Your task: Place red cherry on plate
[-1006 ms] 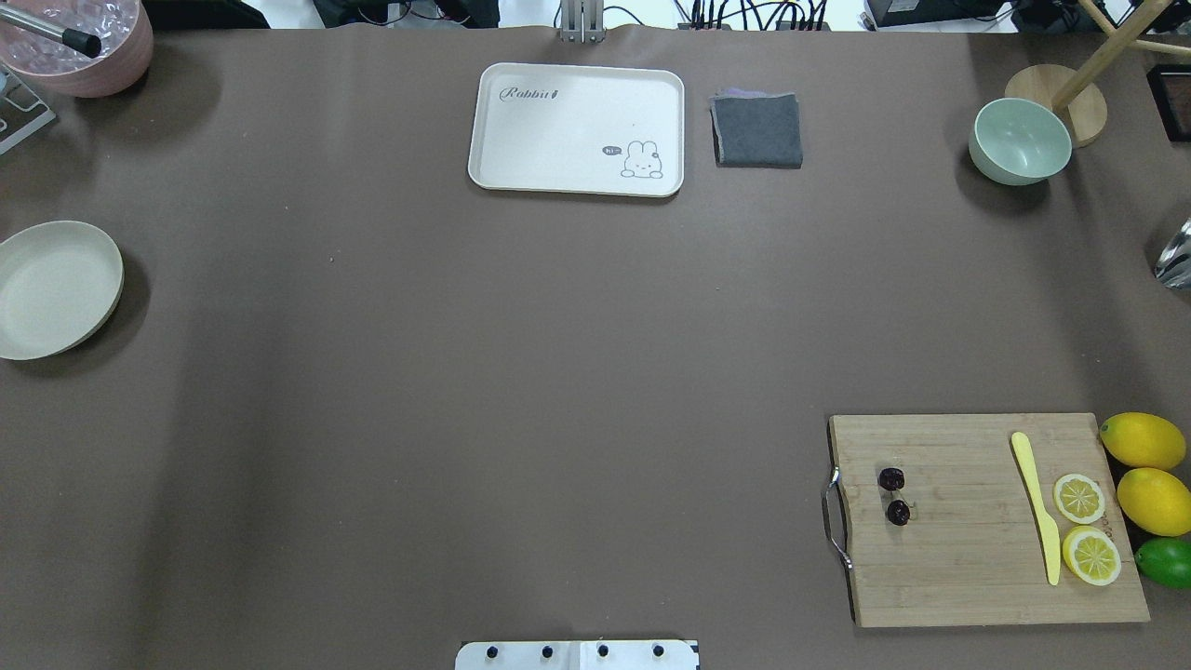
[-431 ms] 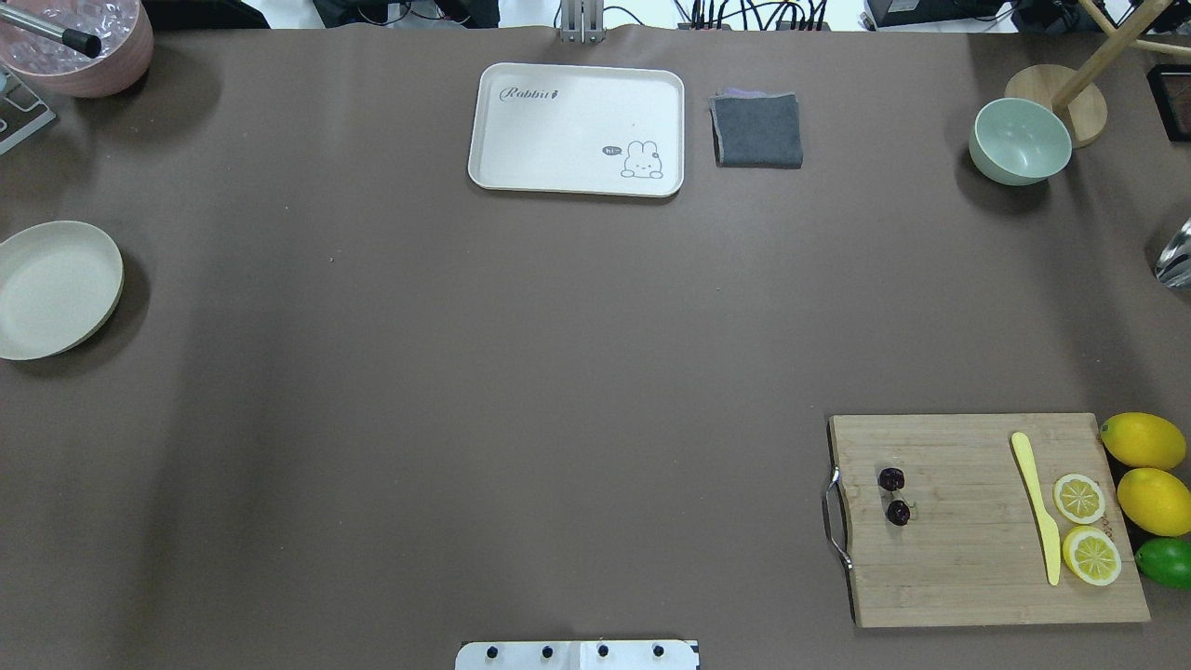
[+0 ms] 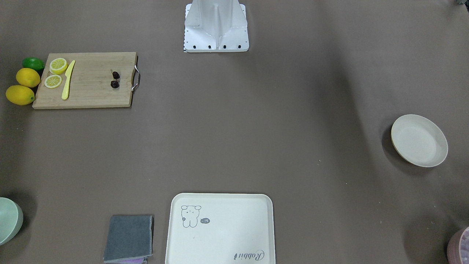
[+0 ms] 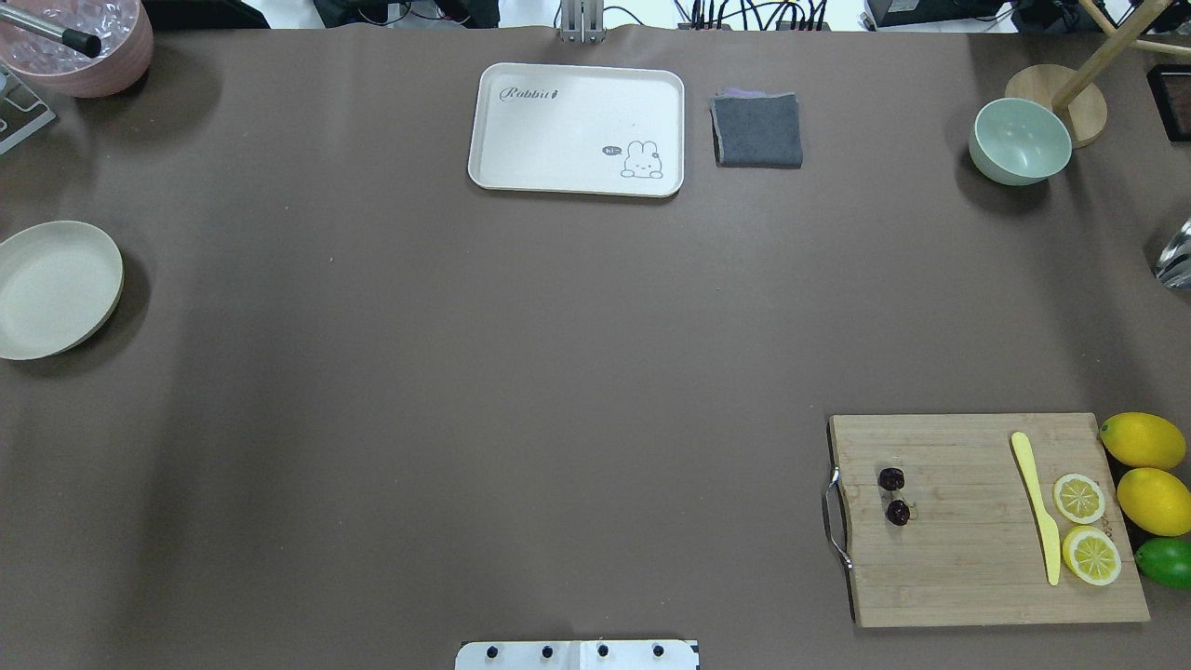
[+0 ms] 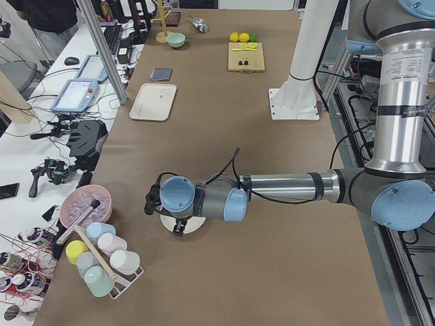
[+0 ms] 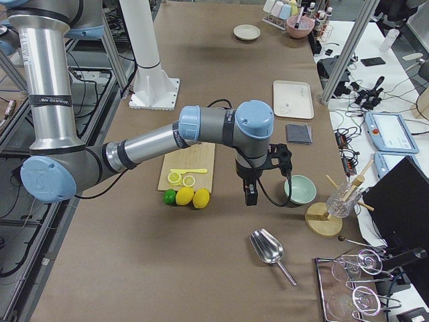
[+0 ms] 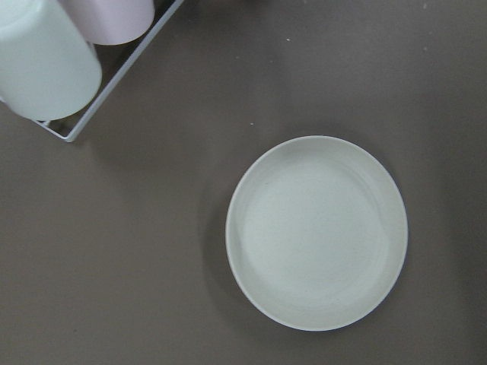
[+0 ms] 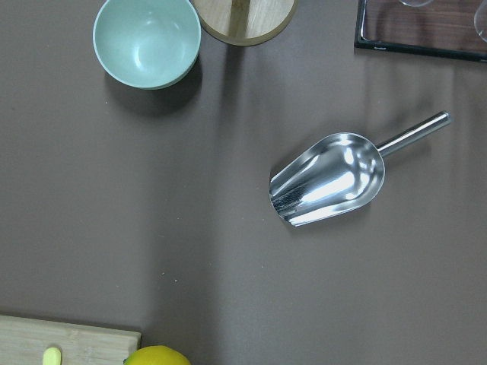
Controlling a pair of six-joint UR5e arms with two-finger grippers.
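- The cream tray (image 4: 577, 130) at the far edge of the table (image 4: 465, 372) carried the word "Rabbit" in script in one corner; the opposite corner bore a line-drawn animal with a "hi~" speech bubble
- The red cherry (image 4: 898, 512) lay on the bamboo cutting board (image 4: 968, 558) on the robot's right, just beside the board's metal handle (image 4: 835, 521); neither tool touched it
- The plate (image 4: 56, 288) sat at the table's left edge, well apart from the red cherry
- The left tool (image 5: 178, 228) hung over the plate; it showed in the left side view only, so whether it was apart or together cannot be told
- The right tool (image 6: 249, 193) hung between the lemons (image 4: 1143, 439) and the green bowl (image 4: 1021, 140), near a steel scoop (image 8: 331, 179); its state likewise cannot be told
- A yellow knife (image 4: 1037, 507) and two lemon slices (image 4: 1079, 498) occupied the board's other end, with a lime (image 4: 1165, 561) beside the lemons
- A folded grey cloth (image 4: 758, 130) lay just beside the tray
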